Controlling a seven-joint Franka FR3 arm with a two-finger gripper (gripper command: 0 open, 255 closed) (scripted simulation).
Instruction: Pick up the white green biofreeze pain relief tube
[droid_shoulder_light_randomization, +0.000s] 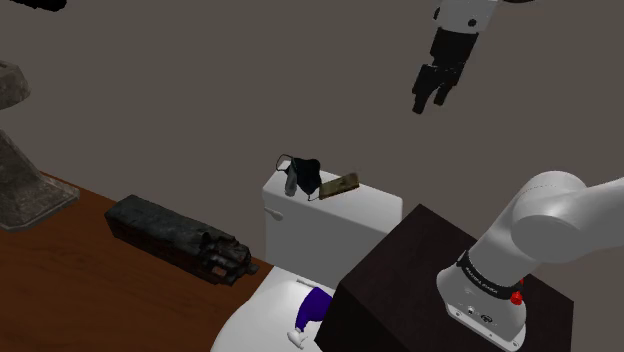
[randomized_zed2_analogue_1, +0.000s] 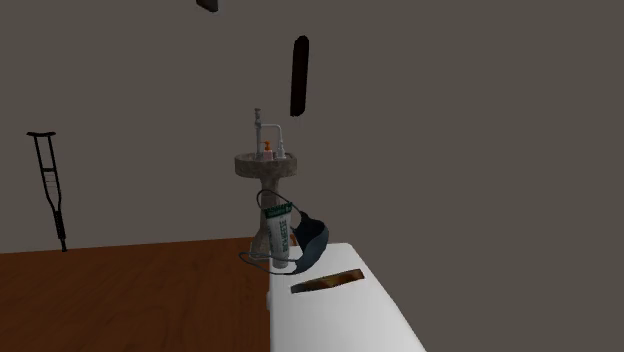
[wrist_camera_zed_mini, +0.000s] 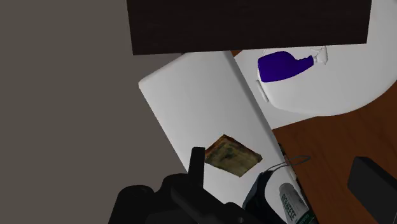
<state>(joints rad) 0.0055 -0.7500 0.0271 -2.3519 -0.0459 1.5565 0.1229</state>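
At the centre of your frame, a white and green tube (randomized_zed2_analogue_1: 277, 228) stands upright at the far end of a white surface (randomized_zed2_analogue_1: 340, 325). A dark blue object (randomized_zed2_analogue_1: 314, 243) sits just beside it, with a flat brown packet (randomized_zed2_analogue_1: 327, 281) lower down. A pedestal basin (randomized_zed2_analogue_1: 266, 166) rises behind the tube. A crutch (randomized_zed2_analogue_1: 50, 185) stands at the far left, above a wooden floor (randomized_zed2_analogue_1: 130, 295).

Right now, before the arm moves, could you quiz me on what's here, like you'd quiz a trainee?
1. True or false: the gripper is touching the white and green tube.
2. What lies near the tube on the white tank lid? A) flat brown packet B) cup C) spoon
3. What colour is the spray bottle on the toilet?
Key: 1 false; 2 A; 3 purple.
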